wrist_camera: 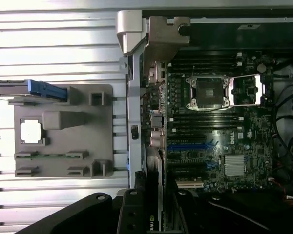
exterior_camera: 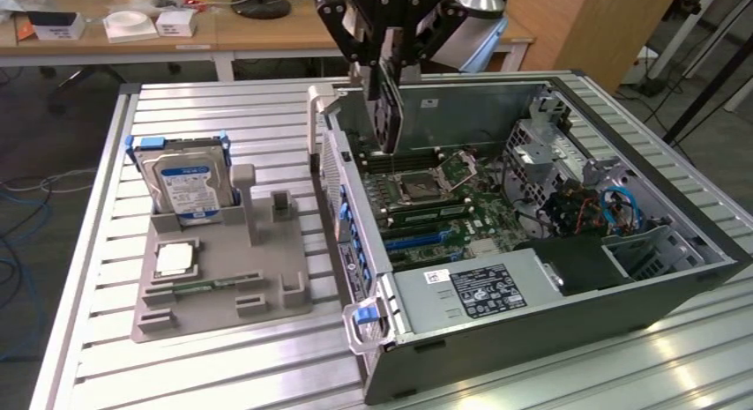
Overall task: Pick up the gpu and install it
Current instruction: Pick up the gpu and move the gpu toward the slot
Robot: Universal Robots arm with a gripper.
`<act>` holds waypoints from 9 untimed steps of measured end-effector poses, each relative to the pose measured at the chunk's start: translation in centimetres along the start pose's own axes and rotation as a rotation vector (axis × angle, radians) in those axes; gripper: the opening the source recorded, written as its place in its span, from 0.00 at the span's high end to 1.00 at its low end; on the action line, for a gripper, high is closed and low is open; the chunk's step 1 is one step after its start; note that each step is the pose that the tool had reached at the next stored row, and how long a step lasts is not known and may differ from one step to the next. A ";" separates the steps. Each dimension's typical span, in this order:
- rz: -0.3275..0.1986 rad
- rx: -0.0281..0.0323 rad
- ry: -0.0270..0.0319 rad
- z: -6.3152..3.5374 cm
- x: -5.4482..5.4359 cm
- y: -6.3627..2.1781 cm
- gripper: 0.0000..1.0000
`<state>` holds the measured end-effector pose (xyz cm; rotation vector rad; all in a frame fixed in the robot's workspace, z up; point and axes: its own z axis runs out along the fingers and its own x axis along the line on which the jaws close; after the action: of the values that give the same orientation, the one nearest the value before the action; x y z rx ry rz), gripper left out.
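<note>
My gripper (exterior_camera: 383, 53) hangs over the back of the open computer case (exterior_camera: 659, 278), shut on the gpu (exterior_camera: 386, 115). The card hangs on edge below the black fingers (exterior_camera: 344, 35), dark and thin, with its lower edge high above the motherboard (exterior_camera: 453, 212) near the case's rear wall. In the wrist view the gpu (wrist_camera: 154, 202) runs edge-on between the fingers (wrist_camera: 132, 212), above the rear edge of the motherboard (wrist_camera: 219, 141). The blue expansion slots (wrist_camera: 190, 146) lie beside it, and I also see these slots (exterior_camera: 414, 239) in the exterior view.
On the exterior view's left a grey holder (exterior_camera: 277, 291) carries an upright hard drive (exterior_camera: 189, 185), a processor chip (exterior_camera: 175, 258) and a RAM stick (exterior_camera: 212, 285). The case holds a power supply (exterior_camera: 482, 291), a drive cage (exterior_camera: 553, 137) and cables (exterior_camera: 612, 207). Slatted metal table (exterior_camera: 212, 119) lies all around.
</note>
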<state>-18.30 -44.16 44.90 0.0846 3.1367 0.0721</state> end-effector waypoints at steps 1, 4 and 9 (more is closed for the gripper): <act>-0.001 -0.0001 0.0001 0.00 -0.2 0.02 0.74; -0.004 -0.0001 0.0002 0.01 -1.0 0.08 0.74; -0.009 -0.0002 0.0005 0.01 -2.2 0.18 0.74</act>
<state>-16.11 -44.10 44.90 0.0709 3.1373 0.0724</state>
